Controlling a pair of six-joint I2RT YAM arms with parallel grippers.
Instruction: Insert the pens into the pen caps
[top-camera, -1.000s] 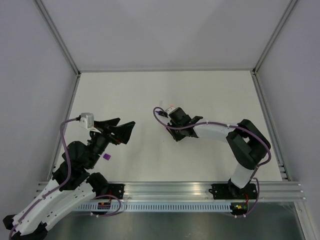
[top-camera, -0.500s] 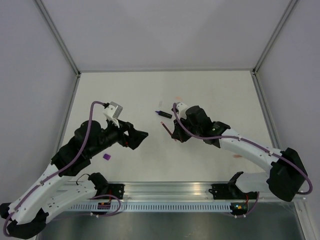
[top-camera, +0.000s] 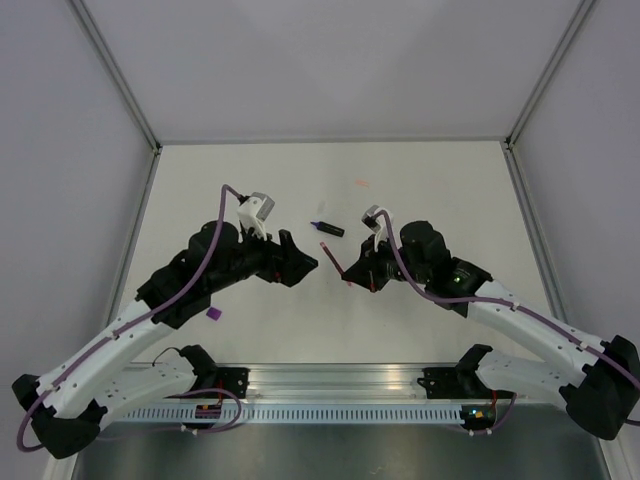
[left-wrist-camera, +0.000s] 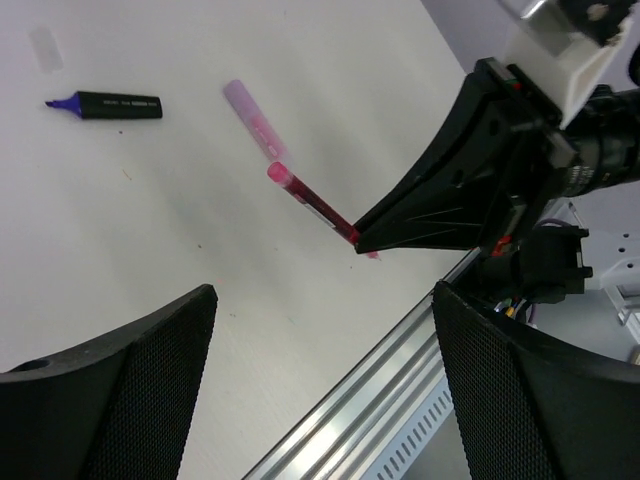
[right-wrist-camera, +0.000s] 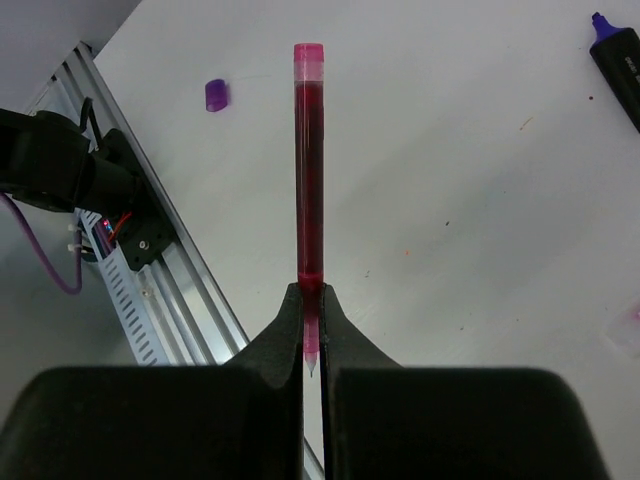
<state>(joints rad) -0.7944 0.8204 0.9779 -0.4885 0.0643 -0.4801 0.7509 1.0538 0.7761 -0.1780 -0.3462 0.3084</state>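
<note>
The slim pen (right-wrist-camera: 309, 160) is held between the jaws of the right gripper (right-wrist-camera: 311, 300) and projects ahead of them. On the table (right-wrist-camera: 450, 150), the thicker pen (right-wrist-camera: 618, 62) is found ahead-right and a cap (right-wrist-camera: 216, 95) ahead-left.

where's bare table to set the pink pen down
Free: white table far-left corner, beyond the dark navy marker pen; also far-right, past the small pink cap. Crowded: the centre, where left end effector and right end effector, holding the pink-red pen, face each other.

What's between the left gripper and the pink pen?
Only bare table, as the left wrist view shows, separates the left gripper from the pink pen.
</note>
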